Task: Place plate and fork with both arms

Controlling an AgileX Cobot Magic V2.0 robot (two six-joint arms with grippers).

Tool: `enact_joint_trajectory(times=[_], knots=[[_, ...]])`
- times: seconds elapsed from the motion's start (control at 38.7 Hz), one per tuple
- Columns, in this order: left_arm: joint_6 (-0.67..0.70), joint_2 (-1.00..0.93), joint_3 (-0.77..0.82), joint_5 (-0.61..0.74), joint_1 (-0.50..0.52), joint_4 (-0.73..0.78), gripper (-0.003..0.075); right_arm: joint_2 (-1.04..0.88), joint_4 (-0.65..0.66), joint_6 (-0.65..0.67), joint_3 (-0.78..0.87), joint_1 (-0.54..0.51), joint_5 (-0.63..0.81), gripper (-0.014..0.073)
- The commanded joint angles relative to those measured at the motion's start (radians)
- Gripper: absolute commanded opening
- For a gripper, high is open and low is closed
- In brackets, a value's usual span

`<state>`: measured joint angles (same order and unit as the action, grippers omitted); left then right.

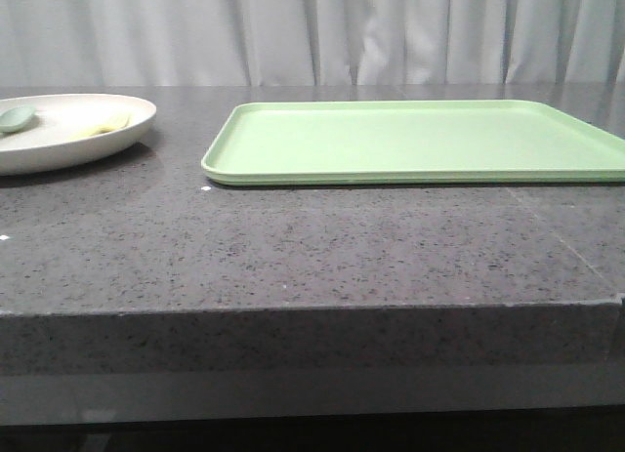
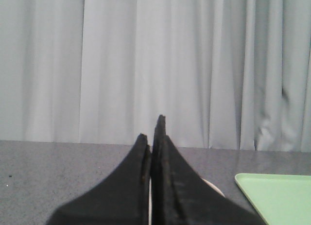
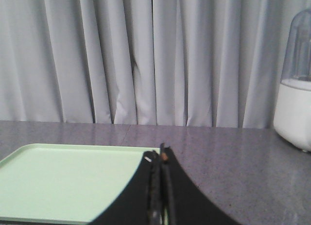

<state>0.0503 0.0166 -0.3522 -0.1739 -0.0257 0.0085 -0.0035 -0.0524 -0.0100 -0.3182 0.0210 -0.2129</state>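
- Front view: the round cream matte plate (image 1: 59,144) sits at the left edge of the frame on the speckled grey stone table (image 1: 293,247). Inside it lie the slim yellow plastic fork (image 1: 105,126) and a pale grey-green spoon (image 1: 16,117). The flat rectangular light-green tray (image 1: 420,140) lies right of the plate, apart from it. Neither of my arms shows.
- Left wrist view: my left pincer (image 2: 154,137) is pressed together, holding nothing; grey curtain (image 2: 121,64) behind, tray corner at lower right.
- Right wrist view: my right pincer (image 3: 159,159) is pressed together over the tray's edge, holding nothing. A white appliance with a clear dome (image 3: 295,89) stands at right.
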Motion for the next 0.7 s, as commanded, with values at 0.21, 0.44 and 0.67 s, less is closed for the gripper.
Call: enact_joint_trajectory(times=[0.21,0.44,0.67], knots=[[0.007,0.221,-0.376,-0.287,-0.001,-0.009,-0.0018,0.234,-0.001,-0.003,-0.289,-0.005,-0.191,-0.0068],[0.007,0.309,-0.391,-0.346,-0.001,-0.009,-0.0018,0.359,-0.001,-0.003,-0.303,-0.005,-0.208,-0.0068],[0.007,0.320,-0.359,-0.346,-0.001,-0.009,-0.0018,0.382,-0.001,-0.003,-0.303,-0.005,-0.204,-0.0068]])
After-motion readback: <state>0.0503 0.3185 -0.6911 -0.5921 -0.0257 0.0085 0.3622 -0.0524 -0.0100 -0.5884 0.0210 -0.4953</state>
